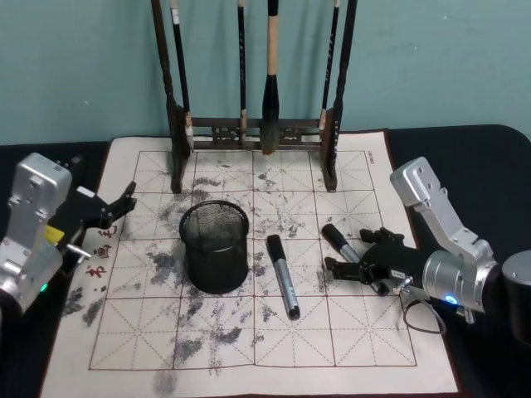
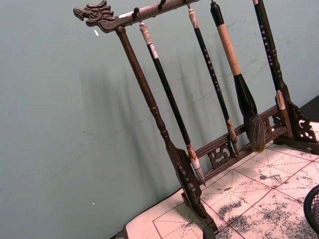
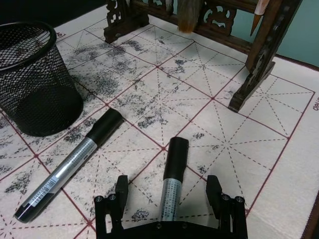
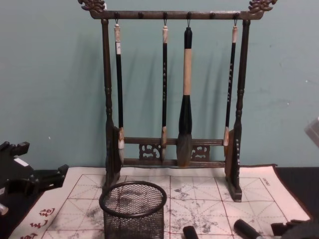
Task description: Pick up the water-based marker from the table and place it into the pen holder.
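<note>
Right gripper [image 3: 167, 183], jaws spread, straddles thick silver-grey, black-capped marker [image 3: 175, 155] right of round black wire-mesh pen holder [image 3: 35, 79]. Left gripper [image 1: 123, 203] parked left, spread.

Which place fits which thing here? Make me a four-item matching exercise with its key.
Things:
1. round black wire-mesh pen holder
2. black-capped, silver-barrelled marker nearer that holder
3. second black-capped marker
4. tall dark wooden brush rack
Places:
A. between the right gripper's open fingers
B. at the gridded white mat's far edge
C. lying flat just right of the mesh cup
D. upright on the mat, left of both markers
Pairs: 1-D, 2-C, 3-A, 4-B.
The left gripper hangs over the mat's left edge.
</note>
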